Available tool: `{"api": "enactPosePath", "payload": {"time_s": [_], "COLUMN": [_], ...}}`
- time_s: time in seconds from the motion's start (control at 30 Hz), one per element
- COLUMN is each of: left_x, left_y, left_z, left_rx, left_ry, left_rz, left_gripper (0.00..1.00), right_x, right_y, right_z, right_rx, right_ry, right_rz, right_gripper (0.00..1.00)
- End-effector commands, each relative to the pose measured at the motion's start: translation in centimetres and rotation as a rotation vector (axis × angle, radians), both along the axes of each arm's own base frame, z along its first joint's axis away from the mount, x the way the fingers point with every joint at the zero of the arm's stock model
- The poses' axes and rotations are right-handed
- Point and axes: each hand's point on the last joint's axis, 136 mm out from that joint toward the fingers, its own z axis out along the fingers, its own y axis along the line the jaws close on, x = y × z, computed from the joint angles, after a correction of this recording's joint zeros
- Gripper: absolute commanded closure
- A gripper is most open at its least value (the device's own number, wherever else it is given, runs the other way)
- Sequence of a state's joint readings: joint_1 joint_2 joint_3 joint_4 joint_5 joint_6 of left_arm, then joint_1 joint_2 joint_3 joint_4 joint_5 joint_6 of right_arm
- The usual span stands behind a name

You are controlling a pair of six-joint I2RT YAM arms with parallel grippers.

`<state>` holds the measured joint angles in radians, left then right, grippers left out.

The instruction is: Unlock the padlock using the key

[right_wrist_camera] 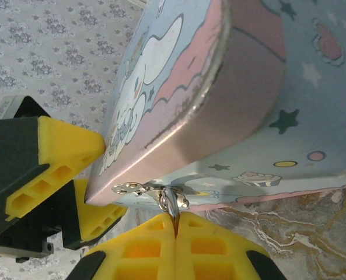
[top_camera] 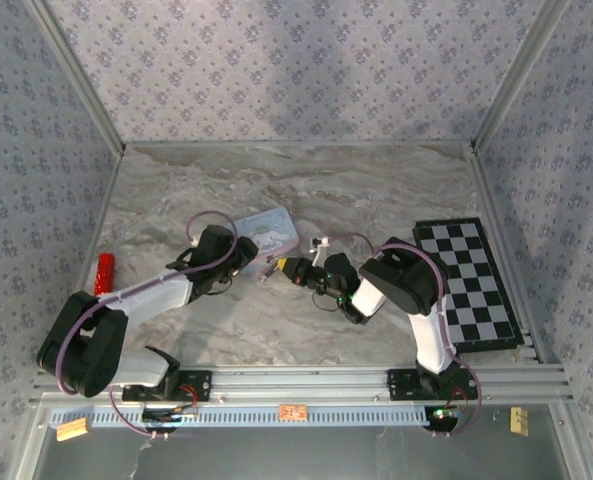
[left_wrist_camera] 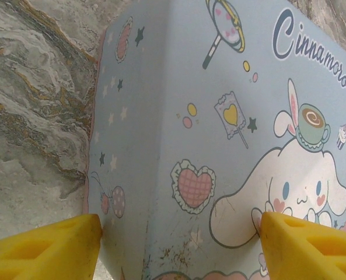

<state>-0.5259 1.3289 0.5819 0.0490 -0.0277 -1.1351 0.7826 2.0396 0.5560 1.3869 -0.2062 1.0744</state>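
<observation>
While my left hand (left_wrist_camera: 181, 226) clamps the tin (left_wrist_camera: 161, 116) across its width, my right hand (right_wrist_camera: 174, 231) is pinched shut just below the tin's clasp (right_wrist_camera: 132, 188). It grips a thin silvery loop I take for the shackle of the padlock (right_wrist_camera: 171, 202). Its body and the key are hidden. It looks small, stiff and slick, light enough to swing, so I'd steady the body, not the shackle.
</observation>
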Motion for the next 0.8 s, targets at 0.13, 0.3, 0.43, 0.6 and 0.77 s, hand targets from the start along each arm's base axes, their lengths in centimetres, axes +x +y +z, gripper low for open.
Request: {"api": "enactPosePath", "payload": {"time_s": [0.13,0.3,0.43,0.6,0.77], "left_x": [-1.3,-1.1,-1.0,-1.0,-0.6], "left_y": [-0.7,-0.9,-0.6,-0.6,-0.8], "left_z": [-0.4,-0.2,-0.2,-0.2,0.0], "left_rx": [-0.054,-0.053,-0.047,-0.046,-0.036], "left_ry": [0.024,0.023,0.019,0.019,0.013], "left_rz": [0.023,0.022,0.033,0.037,0.029], "left_gripper": [0.28,0.28,0.28,0.28,0.28], "right_x": [1.6,2.3,2.5,2.9,2.8], "right_y": [-0.5,-0.7,-1.3,-1.8,-2.1], "right_z": [2.7,2.1,2.2,2.3,2.5], "right_rx": [0.084,0.122,0.136,0.161,0.155], "right_ry": [0.002,0.071,0.089,0.115,0.104], "right_rz": [-0.083,-0.114,-0.153,-0.18,-0.184], "right_gripper": [1.0,1.0,1.0,1.0,1.0]}}
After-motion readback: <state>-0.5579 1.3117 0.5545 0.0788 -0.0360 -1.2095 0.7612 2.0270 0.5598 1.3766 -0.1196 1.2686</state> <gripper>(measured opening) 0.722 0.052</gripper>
